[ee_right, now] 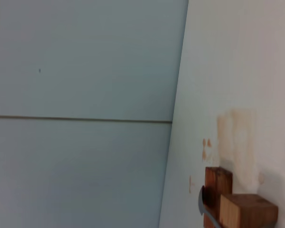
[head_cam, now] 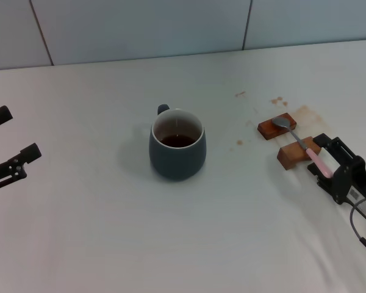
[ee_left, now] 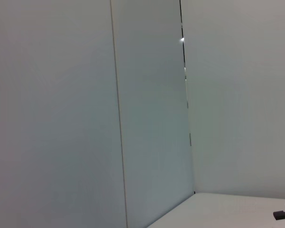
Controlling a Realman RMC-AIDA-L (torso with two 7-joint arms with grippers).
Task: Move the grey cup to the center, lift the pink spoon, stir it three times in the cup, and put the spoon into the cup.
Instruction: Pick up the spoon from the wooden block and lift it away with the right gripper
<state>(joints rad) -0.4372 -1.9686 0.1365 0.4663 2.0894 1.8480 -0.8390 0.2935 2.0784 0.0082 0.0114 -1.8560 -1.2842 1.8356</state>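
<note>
The grey cup (head_cam: 177, 149) stands upright near the middle of the table, handle to the back, with brown liquid inside. The pink spoon (head_cam: 305, 146) lies across two brown wooden blocks at the right, its metal bowl on the far block and its pink handle pointing towards me. My right gripper (head_cam: 323, 163) is open and low at the table, its fingers on either side of the handle's end, not closed on it. My left gripper (head_cam: 13, 135) is open and empty at the far left, well away from the cup. The spoon's bowl (ee_right: 201, 203) shows in the right wrist view.
The far wooden block (head_cam: 276, 127) and the near wooden block (head_cam: 296, 154) carry the spoon; both also show in the right wrist view (ee_right: 217, 183) (ee_right: 248, 211). Brown stains (head_cam: 305, 113) mark the table behind them. A tiled wall runs along the table's back edge.
</note>
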